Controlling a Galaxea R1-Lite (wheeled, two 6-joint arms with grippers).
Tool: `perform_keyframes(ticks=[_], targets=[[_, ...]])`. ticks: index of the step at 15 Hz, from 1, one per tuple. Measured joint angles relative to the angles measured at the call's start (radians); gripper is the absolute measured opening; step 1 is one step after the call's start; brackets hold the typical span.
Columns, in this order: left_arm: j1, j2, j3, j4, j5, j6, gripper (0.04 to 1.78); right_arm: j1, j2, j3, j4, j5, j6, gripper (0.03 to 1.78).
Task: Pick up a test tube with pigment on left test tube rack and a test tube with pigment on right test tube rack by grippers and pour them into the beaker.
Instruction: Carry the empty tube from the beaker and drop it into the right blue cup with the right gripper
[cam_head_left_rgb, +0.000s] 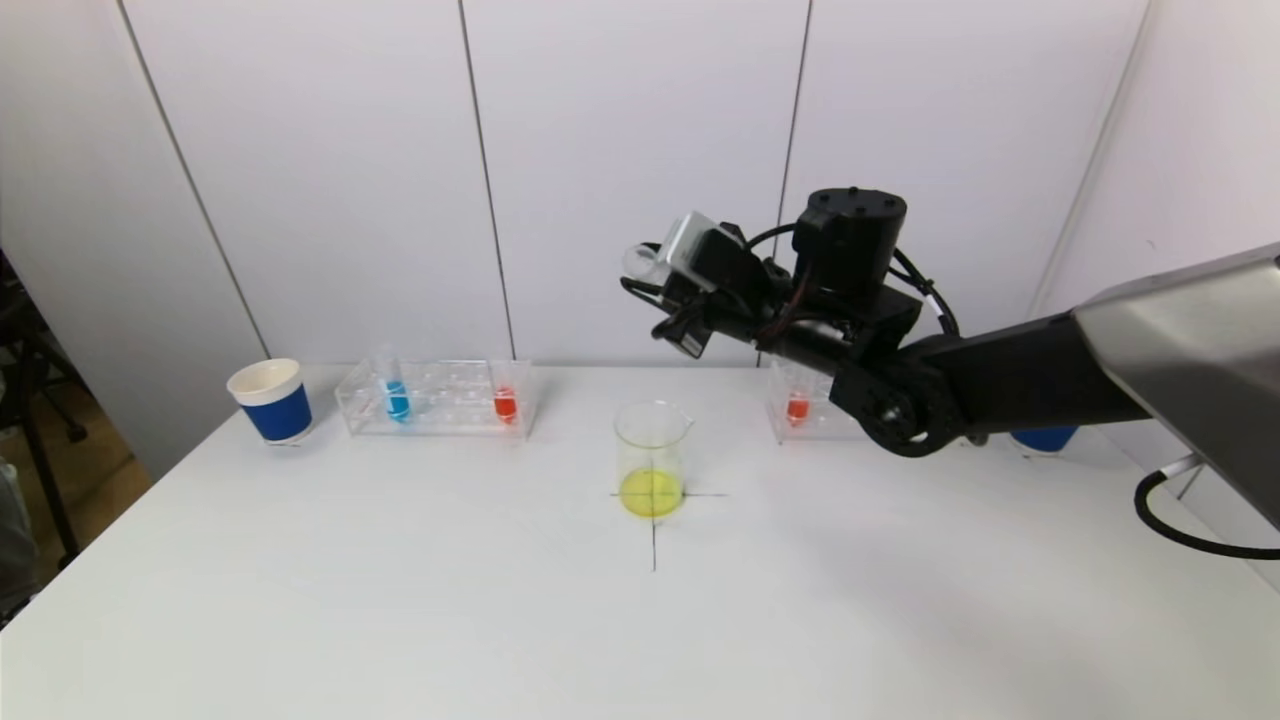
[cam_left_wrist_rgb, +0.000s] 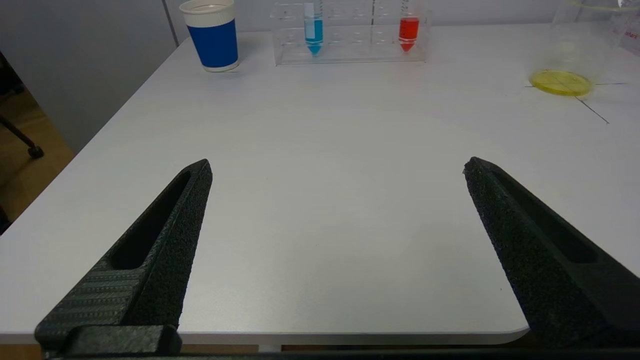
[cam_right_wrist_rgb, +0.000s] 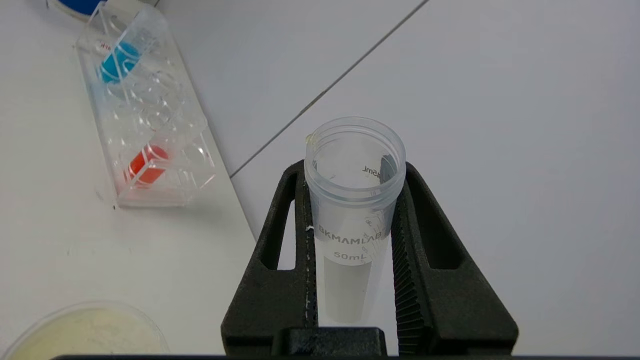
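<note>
- Our right gripper (cam_right_wrist_rgb: 350, 220) is raised above the table (cam_head_left_rgb: 400, 600), up and just to the right of the beaker (cam_head_left_rgb: 652, 455), with its arm reaching in from the right side.
- Its two fingers (cam_right_wrist_rgb: 285, 250) are closed against the sides of a clear test tube (cam_right_wrist_rgb: 354, 200), which we see to be empty, its open mouth facing the wrist camera.
- In the head view that tube (cam_head_left_rgb: 640, 262) shows as a pale ring at the left tip of the gripper (cam_head_left_rgb: 660, 290), lying roughly level and higher than the beaker's rim.
- The beaker stands upright on a cross of thin lines (cam_head_left_rgb: 654, 530) at mid-table, with a shallow layer of yellow liquid (cam_head_left_rgb: 651, 492) in its bottom.
- Our left gripper (cam_left_wrist_rgb: 337, 167) hovers well above the near edge of the table on the left side, its fingers spread wide with nothing between them.
- The left test tube rack (cam_head_left_rgb: 440, 400) stands at the far left of the table and holds a tube of blue pigment (cam_head_left_rgb: 397, 400) toward its left end and a tube of red pigment (cam_head_left_rgb: 505, 403) at its right end.
- A blue paper cup (cam_head_left_rgb: 270, 400) stands just left of that rack.
- The right test tube rack (cam_head_left_rgb: 800, 410) stands at the far right, partly hidden behind our right arm; one tube of red pigment (cam_head_left_rgb: 797, 407) shows in it.
- A second blue cup (cam_head_left_rgb: 1045, 438) peeks out beneath the right arm, further right.
</note>
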Motion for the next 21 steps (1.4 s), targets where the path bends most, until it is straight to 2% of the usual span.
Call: perform_keyframes(ticks=[4,8,10,13,16,21], targets=[[0.000,0.000,0.000,0.000,0.000,0.000,1.76,0.026,-0.057,-0.005,-0.010,-0.133,0.206,0.48],[0.000,0.000,0.000,0.000,0.000,0.000,1.76,0.031,-0.091,-0.030,-0.005,-0.256,0.353,0.48],[0.000,0.000,0.000,0.000,0.000,0.000,1.76,0.020,-0.111,-0.036,0.006,-0.279,0.403,0.48],[0.000,0.000,0.000,0.000,0.000,0.000,1.76,-0.025,-0.144,-0.049,0.013,-0.319,0.417,0.48],[0.000,0.000,0.000,0.000,0.000,0.000,1.76,-0.077,-0.186,-0.056,0.052,-0.328,0.468,0.48],[0.000,0.000,0.000,0.000,0.000,0.000,1.76,-0.201,-0.272,-0.058,0.160,-0.376,0.570,0.48]])
